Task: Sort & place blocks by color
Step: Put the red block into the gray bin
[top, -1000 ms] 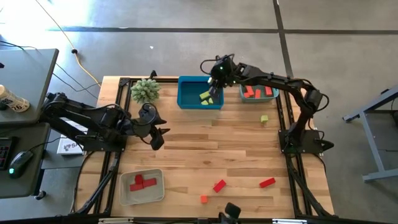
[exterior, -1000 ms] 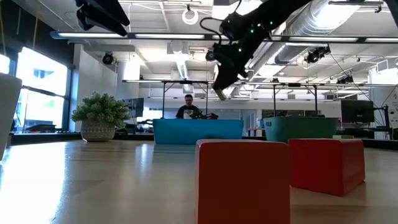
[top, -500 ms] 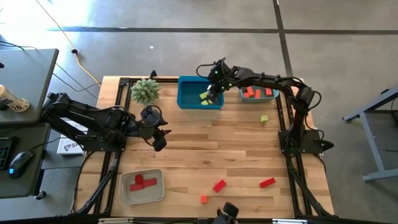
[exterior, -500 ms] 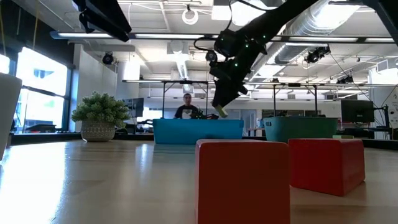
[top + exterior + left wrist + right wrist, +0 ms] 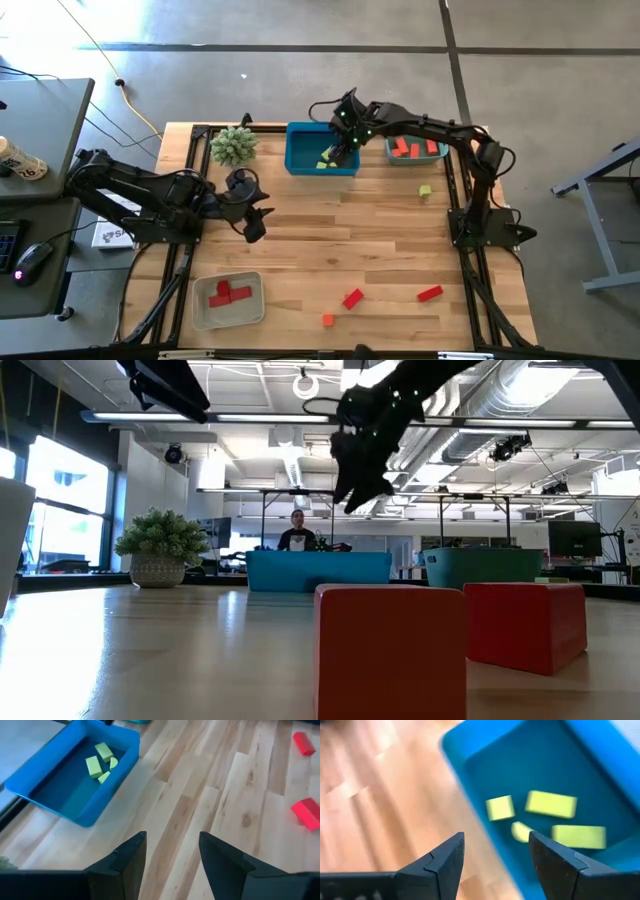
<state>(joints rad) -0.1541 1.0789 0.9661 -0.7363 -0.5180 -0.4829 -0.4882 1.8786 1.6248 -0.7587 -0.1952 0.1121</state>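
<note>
My right gripper (image 5: 343,142) hangs open above the blue tray (image 5: 303,145), with nothing between its fingers (image 5: 445,860). Several yellow-green blocks (image 5: 551,804) lie on the tray's floor below it. In the low view, my right gripper (image 5: 360,488) stands well above the tray's rim (image 5: 318,568). My left gripper (image 5: 251,216) waits open over the table's left half, empty, and the blue tray (image 5: 85,812) shows ahead of it. One yellow-green block (image 5: 425,190), two red blocks (image 5: 352,298) (image 5: 430,293) and an orange block (image 5: 327,320) lie loose on the table.
A teal tray (image 5: 437,156) with red blocks stands right of the blue one. A grey tray (image 5: 200,312) with red blocks sits at the near left. A spiky green plant (image 5: 233,145) stands left of the blue tray. Bare wood lies in the table's middle.
My right gripper carried a yellow-green block a little toward the table's left over the blue tray and dipped toward it. It then opened and let go. The block now lies in the tray with the others.
</note>
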